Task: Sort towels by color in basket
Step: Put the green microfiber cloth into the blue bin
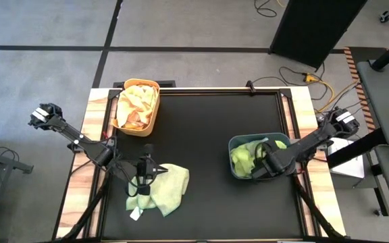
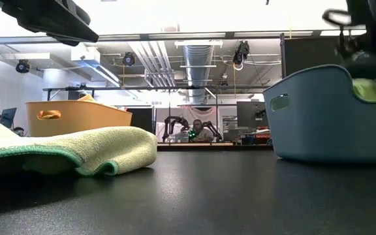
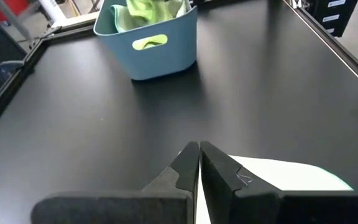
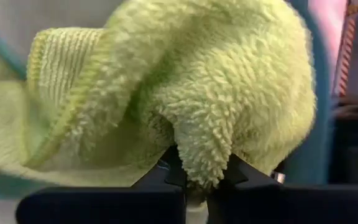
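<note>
A light green towel (image 1: 166,190) (image 2: 77,147) lies bunched flat on the black table near the near edge, a white tag (image 1: 135,213) at its near corner. My left gripper (image 1: 145,170) (image 3: 199,152) hovers shut above this towel's left edge, with the pale cloth (image 3: 284,177) below it. My right gripper (image 1: 261,160) (image 4: 201,177) reaches into the blue basket (image 1: 238,142) (image 2: 325,117) and is shut on a green towel (image 1: 242,156) (image 4: 197,93) inside. The orange basket (image 1: 135,132) holds peach and orange towels (image 1: 137,104). My right gripper pinches a bulging fold of the fluffy green towel (image 4: 202,155) between its two fingers, several layers thick. The cloth bunches up ahead of the fingertips, inside the blue basket, and a ribbed hem edge (image 4: 55,68) shows to one side.
The orange basket (image 2: 77,117) stands at the far left of the table, the blue basket (image 3: 154,56) at the right. Bare black tabletop (image 1: 201,121) lies between them. Wooden rails (image 1: 100,101) edge the table on both sides. Cables and a dark cabinet are on the floor beyond.
</note>
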`<state>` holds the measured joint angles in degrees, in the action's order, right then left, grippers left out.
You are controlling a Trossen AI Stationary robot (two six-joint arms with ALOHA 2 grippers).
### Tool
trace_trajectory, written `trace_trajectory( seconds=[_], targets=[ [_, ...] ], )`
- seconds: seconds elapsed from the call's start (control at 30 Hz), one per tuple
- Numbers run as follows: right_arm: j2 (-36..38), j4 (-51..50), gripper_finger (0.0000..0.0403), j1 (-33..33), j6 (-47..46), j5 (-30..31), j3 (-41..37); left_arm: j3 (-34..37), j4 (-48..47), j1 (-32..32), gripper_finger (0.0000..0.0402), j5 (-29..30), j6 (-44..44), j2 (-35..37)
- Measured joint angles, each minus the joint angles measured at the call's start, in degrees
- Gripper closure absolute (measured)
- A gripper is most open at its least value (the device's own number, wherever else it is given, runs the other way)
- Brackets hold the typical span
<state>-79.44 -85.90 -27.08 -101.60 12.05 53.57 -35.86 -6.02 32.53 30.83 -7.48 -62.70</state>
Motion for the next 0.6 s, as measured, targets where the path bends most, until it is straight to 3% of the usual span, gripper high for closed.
trace_trajectory(
  seconds=[0.27, 0.4, 0.6],
  targets=[
    [-0.22, 14.12, 0.033, 2.94, 7.07, -1.67, -8.97, 0.35, -0.02, 0.0, 0.0402, 0.03, -0.57, 0.0],
    [0.27, 10.21, 0.0284, 3.92, 9.56, -2.72, -7.17, 0.76, -0.65, 0.07, 0.0402, -0.95, -2.23, 0.0],
    [0.93, -4.29, 0.0209, 3.84, 9.45, -0.49, 3.46, 0.01, -5.99, 0.07, 0.0372, -13.26, -6.66, 0.0]
  ],
)
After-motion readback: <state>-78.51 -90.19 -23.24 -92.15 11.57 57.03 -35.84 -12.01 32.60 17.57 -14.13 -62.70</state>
